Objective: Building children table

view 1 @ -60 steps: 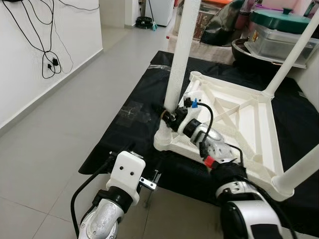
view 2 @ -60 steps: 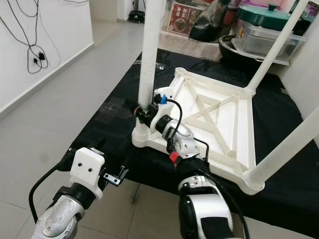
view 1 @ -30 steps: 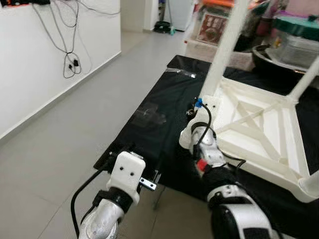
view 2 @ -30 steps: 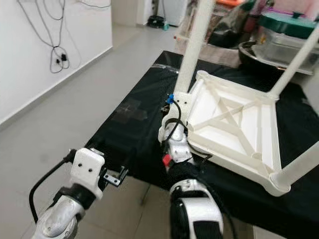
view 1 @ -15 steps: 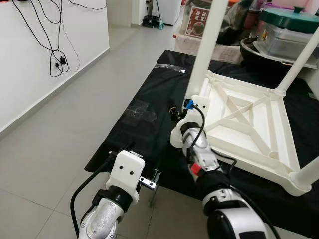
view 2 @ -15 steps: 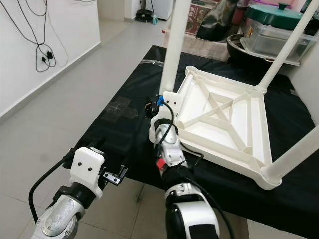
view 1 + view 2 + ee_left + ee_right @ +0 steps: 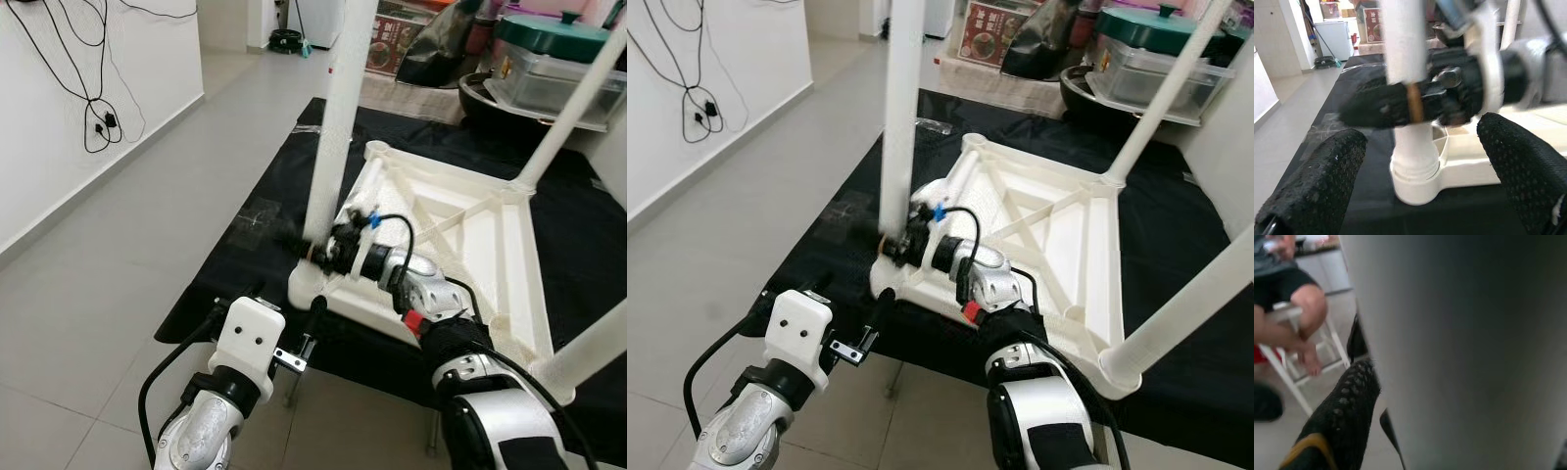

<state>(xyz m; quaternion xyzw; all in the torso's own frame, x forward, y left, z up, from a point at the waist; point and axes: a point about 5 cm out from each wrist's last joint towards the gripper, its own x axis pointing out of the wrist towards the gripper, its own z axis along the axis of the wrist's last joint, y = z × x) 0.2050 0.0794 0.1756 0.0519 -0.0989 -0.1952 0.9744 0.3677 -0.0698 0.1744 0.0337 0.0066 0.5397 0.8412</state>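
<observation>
Right gripper (image 7: 315,247) clasps the table leg (image 7: 338,117); left gripper (image 7: 1420,191) gapes nearby, above black mat (image 7: 255,245).

A workbench on the grey tiled floor (image 7: 118,255) carries a black mat (image 7: 265,215). On the mat lies an upturned white plastic table (image 7: 460,235), its legs pointing up. A cable (image 7: 98,122) hangs against the wall.

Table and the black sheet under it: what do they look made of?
The table, lying upside down, looks like white moulded plastic: matte, with cast ribs and a socket holding the leg that the right gripper clamps. The sheet seems thin black plastic film, slightly glossy and creased.
</observation>
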